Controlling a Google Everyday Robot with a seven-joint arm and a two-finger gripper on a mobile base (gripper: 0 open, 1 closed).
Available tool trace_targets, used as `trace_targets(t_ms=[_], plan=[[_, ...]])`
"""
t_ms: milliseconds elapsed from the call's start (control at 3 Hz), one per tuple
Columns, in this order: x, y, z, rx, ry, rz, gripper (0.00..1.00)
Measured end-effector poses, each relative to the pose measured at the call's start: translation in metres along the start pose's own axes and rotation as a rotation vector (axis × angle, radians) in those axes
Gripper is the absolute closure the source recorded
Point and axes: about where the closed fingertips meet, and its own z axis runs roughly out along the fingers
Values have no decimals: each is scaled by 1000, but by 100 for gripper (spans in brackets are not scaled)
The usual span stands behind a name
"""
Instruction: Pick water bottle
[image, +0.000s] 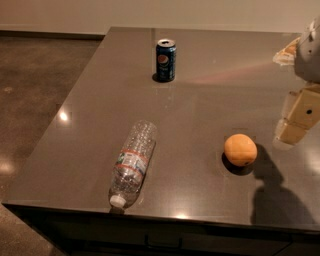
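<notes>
The water bottle (132, 162) is clear ribbed plastic with a white cap and a white, red and green label band. It lies on its side on the grey table (200, 95), cap toward the front edge. My gripper (296, 120) hangs at the right edge of the view, above the table and far right of the bottle, a little right of an orange. It holds nothing that I can see.
A blue soda can (166, 60) stands upright toward the back of the table. An orange (240, 149) sits to the right of the bottle. My pale gripper hangs at the far right edge. The table's front edge is close to the bottle cap.
</notes>
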Motion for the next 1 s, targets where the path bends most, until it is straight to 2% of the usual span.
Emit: trace_targets(t_ms=[667,1000], plan=[[-5,-1,0,1,-2,-24,0],[-26,-4,9,2,-23,-131,0]])
